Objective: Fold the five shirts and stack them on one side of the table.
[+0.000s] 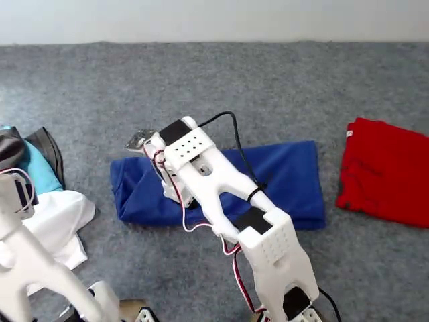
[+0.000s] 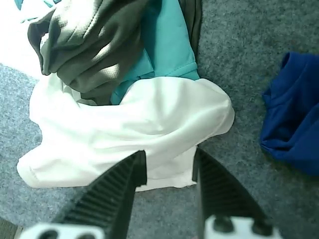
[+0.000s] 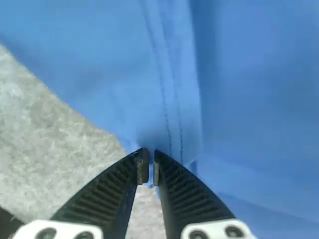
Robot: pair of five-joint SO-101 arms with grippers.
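A blue shirt (image 1: 288, 174) lies spread across the middle of the grey table, partly folded. My right gripper (image 3: 148, 167) is down at its hem near the front edge, shut on the blue shirt (image 3: 224, 74). The right arm (image 1: 201, 168) covers the shirt's middle in the high view. At the left lies a heap: a white shirt (image 2: 124, 119), a teal shirt (image 2: 167, 45) and a dark grey shirt (image 2: 89, 35). My left gripper (image 2: 169, 164) hangs part open well above the white shirt's edge, holding nothing. A folded red shirt (image 1: 385, 171) lies at the far right.
The table (image 1: 221, 80) is covered in grey carpet, bare along the back and between the blue and red shirts. The left arm (image 1: 27, 261) stands at the front left beside the heap. A corner of the blue shirt (image 2: 294, 114) lies close to the white one.
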